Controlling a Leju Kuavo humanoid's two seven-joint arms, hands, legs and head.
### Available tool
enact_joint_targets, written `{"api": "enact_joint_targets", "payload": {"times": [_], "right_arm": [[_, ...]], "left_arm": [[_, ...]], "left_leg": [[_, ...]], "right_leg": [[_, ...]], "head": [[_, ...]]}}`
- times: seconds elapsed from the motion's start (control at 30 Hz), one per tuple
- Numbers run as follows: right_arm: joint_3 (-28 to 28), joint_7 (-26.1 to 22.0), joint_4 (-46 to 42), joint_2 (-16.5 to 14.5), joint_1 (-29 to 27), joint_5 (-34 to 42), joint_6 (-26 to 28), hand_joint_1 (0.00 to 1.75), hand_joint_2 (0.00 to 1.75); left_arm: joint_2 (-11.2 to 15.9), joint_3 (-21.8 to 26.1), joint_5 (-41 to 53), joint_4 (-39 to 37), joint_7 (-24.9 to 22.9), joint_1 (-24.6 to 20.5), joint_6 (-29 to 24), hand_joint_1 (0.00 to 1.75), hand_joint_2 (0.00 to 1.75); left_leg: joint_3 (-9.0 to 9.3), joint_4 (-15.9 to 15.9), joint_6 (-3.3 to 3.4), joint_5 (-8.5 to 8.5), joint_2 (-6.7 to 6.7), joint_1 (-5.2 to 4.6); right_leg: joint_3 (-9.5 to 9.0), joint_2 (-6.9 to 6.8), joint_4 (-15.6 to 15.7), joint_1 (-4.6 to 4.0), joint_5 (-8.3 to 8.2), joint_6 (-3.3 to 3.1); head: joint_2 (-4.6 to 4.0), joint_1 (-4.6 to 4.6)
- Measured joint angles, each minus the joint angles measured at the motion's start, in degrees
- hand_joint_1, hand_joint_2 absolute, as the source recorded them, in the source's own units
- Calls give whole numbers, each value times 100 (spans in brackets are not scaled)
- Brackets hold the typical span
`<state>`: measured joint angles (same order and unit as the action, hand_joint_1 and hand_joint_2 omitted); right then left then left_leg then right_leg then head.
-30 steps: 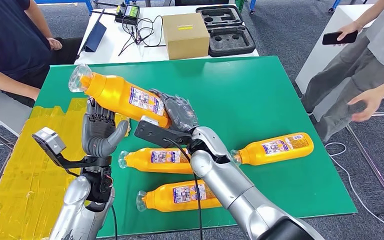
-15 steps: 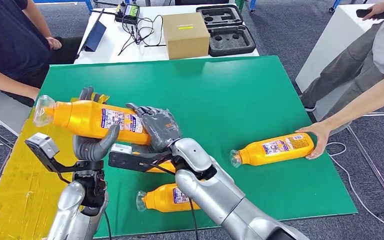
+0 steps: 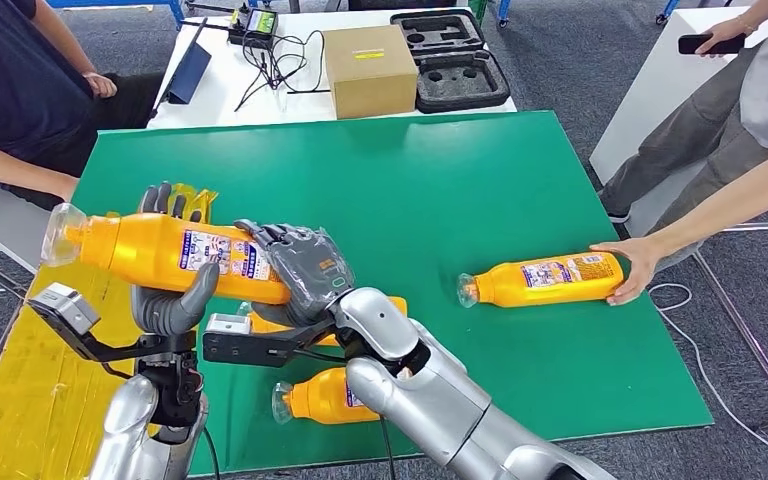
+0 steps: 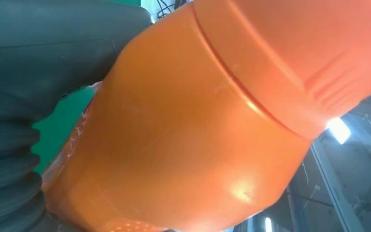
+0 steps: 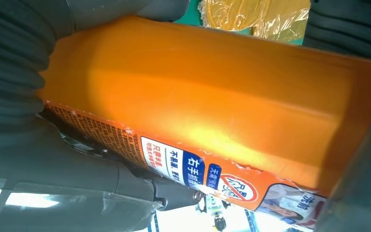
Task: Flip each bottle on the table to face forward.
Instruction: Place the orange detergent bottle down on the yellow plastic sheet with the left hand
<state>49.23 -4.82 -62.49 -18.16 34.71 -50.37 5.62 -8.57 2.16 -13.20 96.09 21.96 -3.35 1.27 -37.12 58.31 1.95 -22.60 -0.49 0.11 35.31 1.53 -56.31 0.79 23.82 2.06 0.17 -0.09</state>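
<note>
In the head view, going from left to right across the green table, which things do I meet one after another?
Held bottle, gripped by the left hand and the right hand → bottle lying at the near edge → bottle lying at the right → a person's hand resting on its end.

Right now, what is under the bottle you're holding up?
Under the held bottle: green table, yellow tape area, and two lying bottles mostly covered by the right hand and arm.

Orange bottles (image 3: 175, 255), one held aloft
</note>
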Motion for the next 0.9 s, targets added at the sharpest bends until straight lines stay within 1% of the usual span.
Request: {"api": "enact_joint_targets", "payload": {"times": [0.07, 0.1, 0.37, 0.7, 0.73, 0.77, 0.87, 0.9], "right_arm": [[7, -5, -10, 7, 0, 18, -6, 175, 175], [11, -7, -13, 9, 0, 29, -9, 175, 175], [71, -86, -15, 38, 5, 139, -9, 175, 175], [91, -143, -15, 57, -23, 176, 2, 175, 175], [91, -143, -15, 58, -30, 178, 3, 172, 175], [91, -145, -15, 62, -36, 179, 6, 128, 175], [97, -168, -14, 76, -50, 179, 16, 0, 44], [105, -188, -14, 79, -62, 188, 17, 0, 0]], "left_arm": [[-1, 0, -22, 3, 8, 7, 8, 151, 175], [-2, 0, -43, 3, 13, 9, 16, 175, 175], [-10, 4, -337, 3, 76, 50, 176, 175, 175], [-10, 4, -480, 2, 122, 83, 199, 175, 175], [-10, 4, -494, 1, 127, 88, 200, 175, 175], [-10, 4, -509, -1, 132, 95, 201, 175, 175], [-11, 2, -540, -2, 137, 103, 198, 175, 175], [-13, 3, -545, -2, 131, 95, 192, 175, 175]], "left_leg": [[0, 0, 0, 0, 0, 0], [0, 0, 0, 0, 0, 0], [0, 0, 0, 0, 0, 0], [0, 0, 0, 0, 1, 0], [0, 0, 0, 0, 1, 0], [0, 0, 0, 0, 1, 0], [0, 0, 0, 0, 1, 0], [0, 0, 0, 0, 1, 0]], "right_leg": [[0, 0, 0, 0, 0, 0], [0, 0, 0, 0, 0, 0], [1, 0, 0, 0, 0, 0], [2, 0, 0, 0, 0, 0], [2, 0, 0, 0, 0, 0], [2, 0, 0, 0, 0, 0], [3, 0, 0, 0, 0, 0], [3, 0, 0, 0, 0, 0]], "head": [[0, 0], [0, 0], [0, 0], [0, 0], [0, 0], [0, 0], [0, -1], [0, 0]]}}
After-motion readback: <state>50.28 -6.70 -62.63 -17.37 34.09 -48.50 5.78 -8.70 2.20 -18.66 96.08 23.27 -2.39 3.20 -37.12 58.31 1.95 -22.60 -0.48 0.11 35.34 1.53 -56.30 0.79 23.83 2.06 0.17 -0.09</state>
